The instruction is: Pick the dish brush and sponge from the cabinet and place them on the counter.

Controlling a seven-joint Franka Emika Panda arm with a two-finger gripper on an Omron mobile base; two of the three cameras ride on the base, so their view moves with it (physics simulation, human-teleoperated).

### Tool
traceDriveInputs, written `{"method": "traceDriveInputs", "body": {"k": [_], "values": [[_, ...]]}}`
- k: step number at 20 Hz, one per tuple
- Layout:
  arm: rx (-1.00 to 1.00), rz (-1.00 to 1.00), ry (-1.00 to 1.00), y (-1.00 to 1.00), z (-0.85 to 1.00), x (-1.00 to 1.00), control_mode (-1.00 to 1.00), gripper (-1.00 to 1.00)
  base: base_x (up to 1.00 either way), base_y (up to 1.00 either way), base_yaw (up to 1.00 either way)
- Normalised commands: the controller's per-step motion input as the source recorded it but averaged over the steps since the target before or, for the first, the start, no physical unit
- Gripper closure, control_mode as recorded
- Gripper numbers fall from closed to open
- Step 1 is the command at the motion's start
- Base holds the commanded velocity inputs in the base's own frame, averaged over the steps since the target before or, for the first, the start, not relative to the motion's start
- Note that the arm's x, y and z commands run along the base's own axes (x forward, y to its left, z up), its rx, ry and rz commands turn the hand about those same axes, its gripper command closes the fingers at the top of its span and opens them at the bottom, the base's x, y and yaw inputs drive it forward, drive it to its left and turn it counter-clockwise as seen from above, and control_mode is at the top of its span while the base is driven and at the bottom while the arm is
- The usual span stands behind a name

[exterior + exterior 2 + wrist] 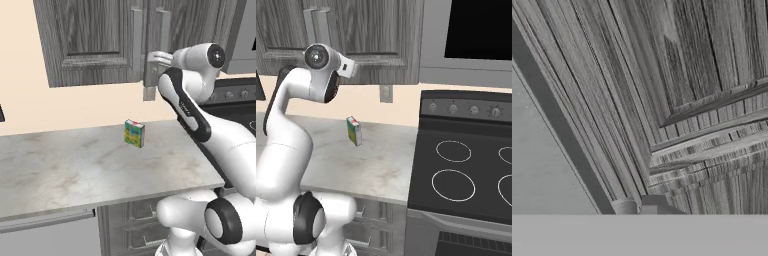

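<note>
Arm [220, 145] rises from base at frame edge, elbow bent, forearm angled up and fwd, wrist at height of cupboard's lower rail. Claw [154, 58] sits at meeting line of the two doors, pointing into the door face, touching or just beside lower end of the bar handles [137, 37]; contact cannot be confirmed. Hand cam looks along the door's wood grain at very close range, view rolled, panel moulding running diagonally.

Claw state: cannot tell. Fingertips are barely visible at the bottom of hand cam and the gap is not readable; nothing is seen held.

Key relation: the cabinet [90, 40] looks closed in both base views, so brush and sponge are judged to be inside, behind the doors, i.e. fwd of the claw and beyond the panel. Their exact spot and the brush's long axis cannot be told.

Handles run vertical, so the jaws need to straddle a bar horizontally for a pull toward the base (judgement).

Counter [75, 170] lies well below the claw, carrying a small multicoloured box [134, 133]; stove [466, 170] adjoins on robot's right.
</note>
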Motion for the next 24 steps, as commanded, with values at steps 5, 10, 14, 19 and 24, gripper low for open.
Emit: {"method": "traceDriveInputs", "body": {"k": [5, 10, 14, 19, 24], "values": [[0.08, 0.04, 0.03, -0.49, 0.10, -0.42, -1.00, 1.00, 0.00, 0.00, 0.00], [0.08, 0.09, -0.06, -0.48, 0.05, -0.48, -1.00, 1.00, 0.00, 0.00, 0.00], [0.11, 0.14, -0.12, -0.54, 0.09, -0.59, -1.00, 1.00, 0.00, 0.00, 0.00], [0.10, 0.11, -0.07, -0.65, 0.07, -0.55, -1.00, 1.00, 0.00, 0.00, 0.00], [0.12, 0.09, 0.00, -0.53, 0.06, -0.27, -1.00, 1.00, 0.00, 0.00, 0.00]]}}
